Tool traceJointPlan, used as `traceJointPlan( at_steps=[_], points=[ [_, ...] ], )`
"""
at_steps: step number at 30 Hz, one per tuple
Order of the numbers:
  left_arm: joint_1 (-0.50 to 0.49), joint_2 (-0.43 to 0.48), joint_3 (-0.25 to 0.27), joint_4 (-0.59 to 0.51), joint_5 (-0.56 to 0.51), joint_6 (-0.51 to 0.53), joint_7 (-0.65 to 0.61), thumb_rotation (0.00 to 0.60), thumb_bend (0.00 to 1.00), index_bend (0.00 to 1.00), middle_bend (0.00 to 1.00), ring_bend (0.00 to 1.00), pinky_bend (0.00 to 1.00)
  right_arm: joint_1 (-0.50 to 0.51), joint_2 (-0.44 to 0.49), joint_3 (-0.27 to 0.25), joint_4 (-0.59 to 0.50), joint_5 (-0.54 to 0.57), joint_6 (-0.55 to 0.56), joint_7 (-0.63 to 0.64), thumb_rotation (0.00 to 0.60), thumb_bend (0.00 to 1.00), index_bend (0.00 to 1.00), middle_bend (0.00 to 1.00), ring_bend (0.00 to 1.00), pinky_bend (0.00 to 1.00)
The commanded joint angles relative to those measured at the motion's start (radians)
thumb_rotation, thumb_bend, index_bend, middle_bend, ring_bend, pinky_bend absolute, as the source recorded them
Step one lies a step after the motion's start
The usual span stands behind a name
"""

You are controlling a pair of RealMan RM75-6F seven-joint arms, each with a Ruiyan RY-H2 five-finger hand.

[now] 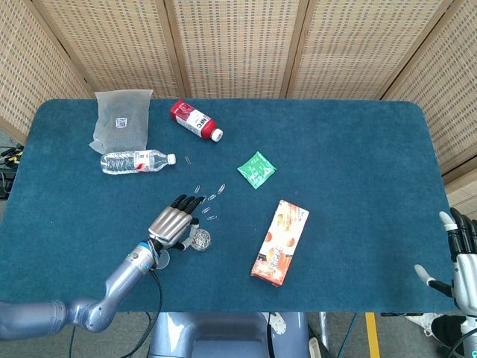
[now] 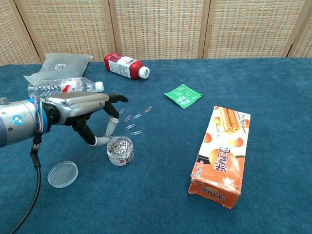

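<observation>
While the left hand (image 2: 90, 114) hovers with a paper clip pinched between its fingertips, just at nine o'clock of the clip jar (image 2: 120, 150), loose paper clips (image 2: 132, 123) lie at the jar's twelve o'clock on the counter (image 2: 161, 195). Right hand (image 1: 460, 257) hangs released at the counter's four o'clock edge.
</observation>
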Motion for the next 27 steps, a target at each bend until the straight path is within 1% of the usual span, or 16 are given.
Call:
traceJointPlan(
  at_steps=[1,2,4,9,11,15,18,20,23,24,26,27],
  points=[
    [-0.003,0.009,0.001,-0.008,-0.008,-0.008,-0.007,0.6,0.33,0.25,0.0,0.0,0.0,-0.001,0.0,0.001,0.001,0.001,0.002,0.004,0.6,0.0,0.0,0.0,0.0,0.0],
    [-0.003,0.011,0.001,-0.01,-0.009,-0.01,-0.008,0.6,0.28,0.19,0.0,0.0,0.0,-0.001,0.001,0.001,0.001,0.001,0.002,0.005,0.6,0.0,0.0,0.0,0.0,0.0],
    [-0.005,0.016,0.002,-0.017,-0.01,-0.015,-0.013,0.6,0.23,0.14,0.0,0.0,0.0,-0.001,0.002,0.001,0.0,0.0,0.003,0.007,0.6,0.0,0.0,0.0,0.0,0.0],
    [-0.006,0.034,0.0,-0.033,0.01,-0.022,-0.042,0.6,0.21,0.05,0.0,0.0,0.0,-0.003,0.004,0.001,-0.001,-0.004,0.007,0.012,0.6,0.0,0.0,0.0,0.0,0.0],
    [-0.003,0.046,-0.004,-0.045,0.022,-0.017,-0.059,0.6,0.18,0.02,0.0,0.0,0.0,-0.003,0.004,0.001,-0.002,-0.005,0.008,0.012,0.6,0.0,0.0,0.0,0.0,0.0],
    [0.007,0.101,-0.015,-0.087,0.041,-0.009,-0.093,0.6,0.15,0.0,0.0,0.0,0.0,-0.003,0.005,-0.001,-0.003,-0.006,0.007,0.013,0.6,0.0,0.0,0.0,0.0,0.0],
    [0.023,0.157,-0.03,-0.132,0.063,0.021,-0.121,0.6,0.15,0.0,0.0,0.0,0.0,-0.004,0.006,-0.001,-0.005,-0.008,0.009,0.014,0.6,0.0,0.0,0.0,0.0,0.0],
    [0.045,0.208,-0.035,-0.166,0.091,0.062,-0.131,0.6,0.15,0.0,0.0,0.0,0.0,-0.005,0.007,-0.001,-0.006,-0.008,0.011,0.015,0.6,0.0,0.0,0.0,0.0,0.0],
    [0.116,0.307,-0.025,-0.227,0.129,0.182,-0.122,0.6,0.14,0.0,0.0,0.0,0.0,-0.005,0.009,-0.001,-0.008,-0.009,0.01,0.016,0.6,0.0,0.0,0.0,0.0,0.0],
    [0.123,0.315,-0.023,-0.231,0.13,0.194,-0.118,0.6,0.14,0.0,0.0,0.0,0.0,-0.005,0.009,-0.001,-0.008,-0.01,0.01,0.016,0.6,0.0,0.0,0.0,0.0,0.0],
    [0.18,0.369,-0.013,-0.247,0.125,0.29,-0.089,0.6,0.14,0.0,0.0,0.0,0.0,-0.006,0.01,-0.002,-0.009,-0.012,0.012,0.018,0.6,0.0,0.0,0.0,0.0,0.0],
    [0.22,0.396,-0.002,-0.264,0.133,0.356,-0.072,0.6,0.14,0.0,0.0,0.0,0.0,-0.007,0.011,-0.002,-0.011,-0.013,0.015,0.019,0.6,0.0,0.0,0.0,0.0,0.0]
  ],
)
